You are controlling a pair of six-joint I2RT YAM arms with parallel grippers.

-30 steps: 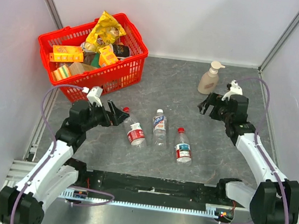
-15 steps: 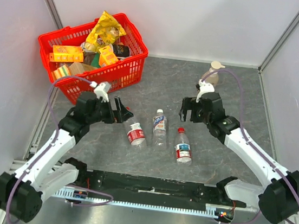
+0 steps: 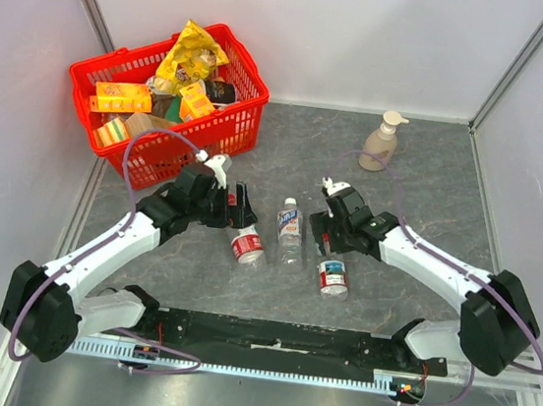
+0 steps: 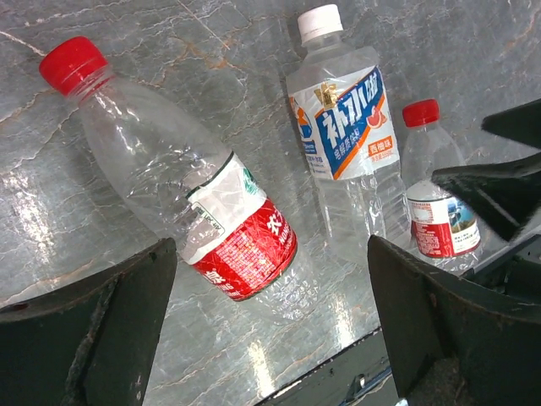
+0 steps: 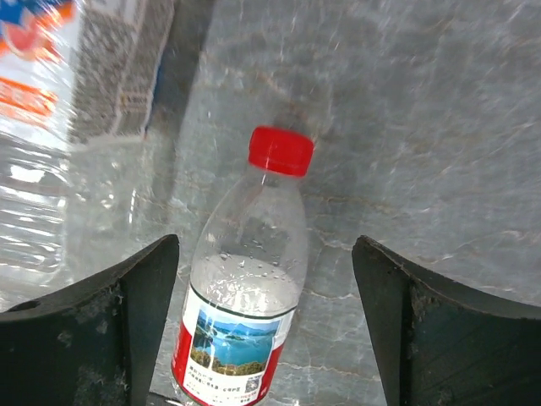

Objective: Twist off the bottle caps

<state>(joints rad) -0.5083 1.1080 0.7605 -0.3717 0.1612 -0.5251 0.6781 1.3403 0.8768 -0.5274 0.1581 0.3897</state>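
Three clear bottles lie side by side on the grey table, all with their caps on. The left bottle point(image 4: 169, 169) has a red cap point(image 4: 74, 63), and my left gripper point(image 4: 270, 254) hangs open above its red label point(image 3: 246, 247), touching nothing. The middle bottle point(image 3: 290, 233) has a white cap point(image 4: 321, 21). The right bottle point(image 5: 245, 296) has a red cap point(image 5: 281, 150); my right gripper point(image 5: 264, 254) stands open astride its shoulder, with a gap on each side. In the top view, both red caps show between the fingers of the left gripper point(image 3: 244, 212) and right gripper point(image 3: 320, 236).
A red basket point(image 3: 230, 124) full of snack packs stands at the back left. A beige pump soap bottle point(image 3: 380, 143) stands at the back right. White walls close in three sides, and a black rail point(image 3: 275, 337) runs along the near edge.
Both arms swung inward. The left gripper moved right over the left bottle. The right gripper travelled from beside the soap bottle down to the right bottle.
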